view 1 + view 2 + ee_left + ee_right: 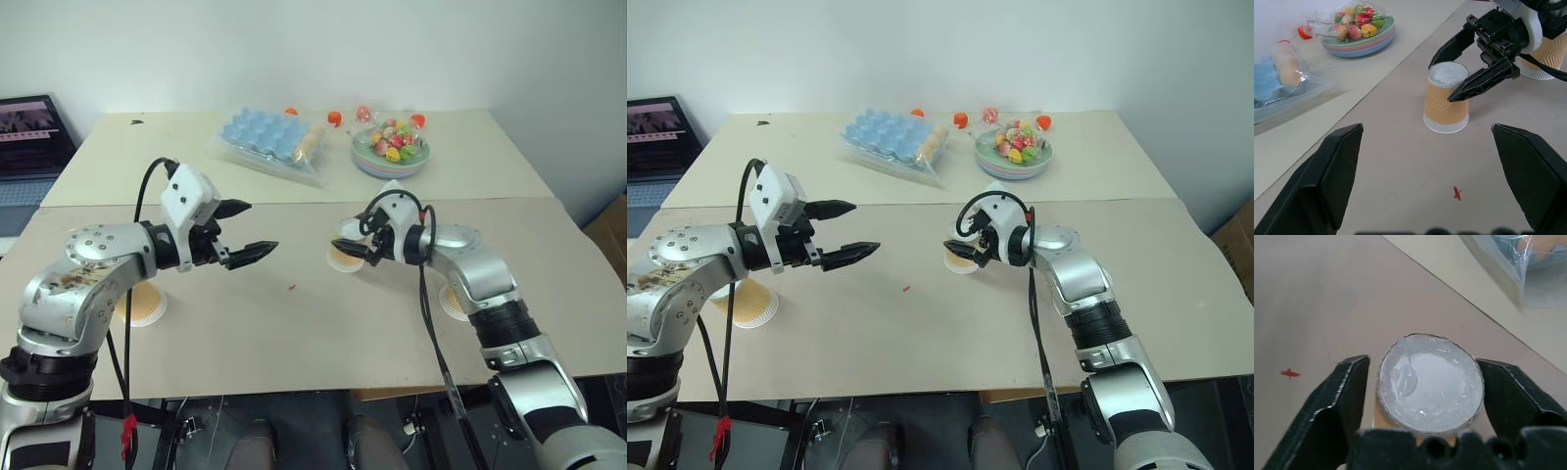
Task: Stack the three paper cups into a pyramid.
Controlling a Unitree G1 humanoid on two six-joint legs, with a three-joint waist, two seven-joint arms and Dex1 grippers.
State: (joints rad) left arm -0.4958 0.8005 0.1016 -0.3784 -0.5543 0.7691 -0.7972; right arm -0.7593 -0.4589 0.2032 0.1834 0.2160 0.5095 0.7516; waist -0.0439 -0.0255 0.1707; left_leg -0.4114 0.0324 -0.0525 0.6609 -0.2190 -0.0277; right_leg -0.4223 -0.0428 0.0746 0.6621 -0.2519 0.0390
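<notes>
From the head views, three paper cups stand upside down on the tabletop (pixel 294 333): the middle cup (pixel 345 257) at the right claw (pixel 355 249), the left cup (pixel 140 305) partly behind the left arm, and the right cup (pixel 453 302) behind the right forearm. The left claw (pixel 247 233) hovers with fingers spread wide. In the left wrist view, the right claw's fingers (pixel 1484 81) flank the middle cup's upper part. In the right wrist view, both fingers sit close against the cup's white base, closing on it.
</notes>
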